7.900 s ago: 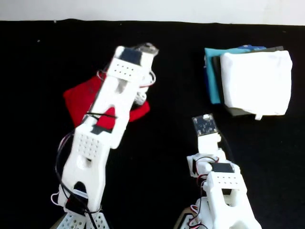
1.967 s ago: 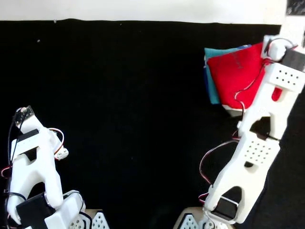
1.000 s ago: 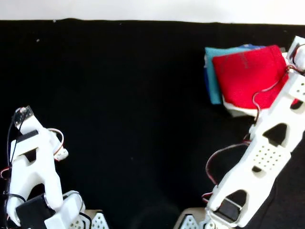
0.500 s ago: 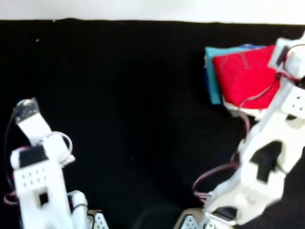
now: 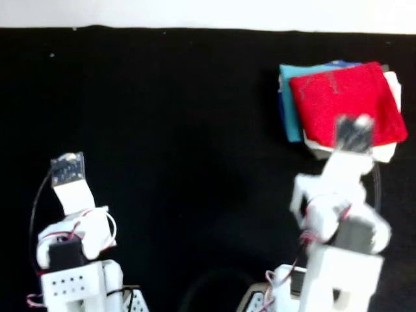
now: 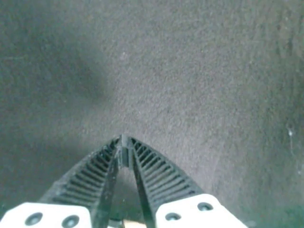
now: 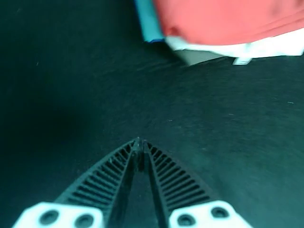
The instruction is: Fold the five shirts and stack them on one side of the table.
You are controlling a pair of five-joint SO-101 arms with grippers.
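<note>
A stack of folded shirts lies at the table's far right, with the red shirt (image 5: 346,103) on top, a white shirt (image 5: 390,151) under it and a teal shirt (image 5: 288,104) showing at its left edge. In the right wrist view the red shirt (image 7: 223,19), the white shirt (image 7: 247,47) and the teal shirt (image 7: 148,21) lie beyond my right gripper (image 7: 138,145), which is shut and empty over bare cloth. The right arm (image 5: 341,214) stands pulled back just in front of the stack. My left gripper (image 6: 124,142) is shut and empty; its arm (image 5: 71,221) stands at the near left.
The black tablecloth (image 5: 182,117) covers the table from the left arm across to the stack. A white wall strip (image 5: 195,13) runs along the far edge.
The right arm has let go of the red shirt on the stack and pulled back toward its base. The left arm has shifted too.
</note>
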